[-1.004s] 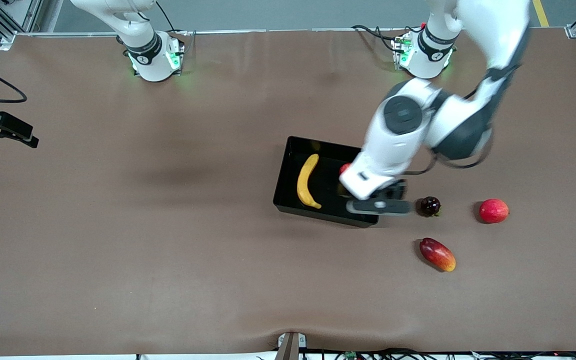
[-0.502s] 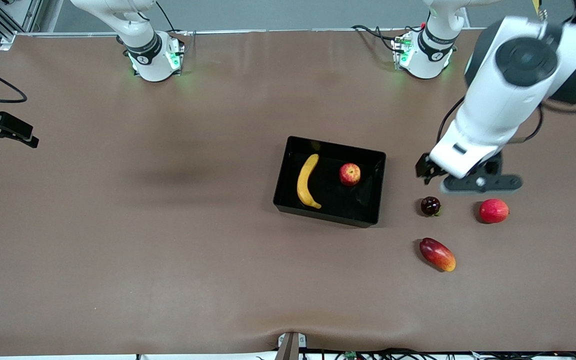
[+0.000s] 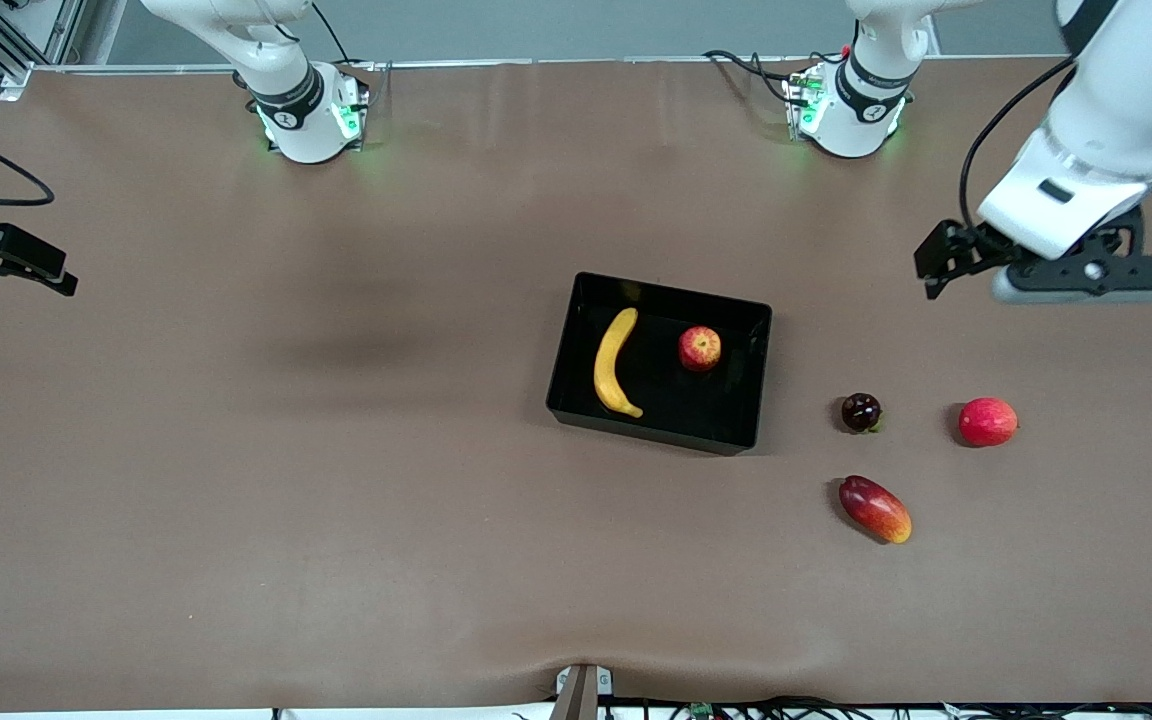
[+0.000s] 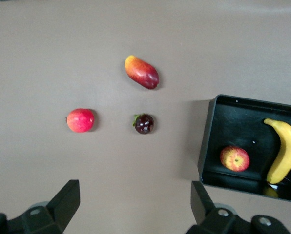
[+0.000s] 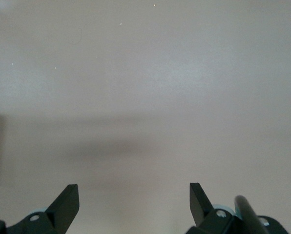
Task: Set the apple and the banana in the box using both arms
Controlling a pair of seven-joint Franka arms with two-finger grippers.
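Note:
The black box (image 3: 671, 291) stands mid-table. The yellow banana (image 3: 612, 362) lies in it at the right arm's end. The red, yellow-streaked apple (image 3: 699, 348) sits in it beside the banana. My left gripper (image 3: 941, 262) is open and empty, up in the air over bare table toward the left arm's end. Its wrist view (image 4: 135, 191) shows the box (image 4: 206, 141), apple (image 4: 235, 159) and banana (image 4: 284, 151) off to one side. My right gripper (image 5: 134, 192) is open and empty over bare table; that arm waits.
Three loose fruits lie on the table toward the left arm's end of the box: a dark round fruit (image 3: 861, 412), a smooth pink-red round fruit (image 3: 987, 421), and a red-and-yellow mango-like fruit (image 3: 875, 509) nearest the front camera.
My left gripper has lifted off the box and swung toward the left arm's end of the table. The apple it covered now lies free in the box. The banana has not moved.

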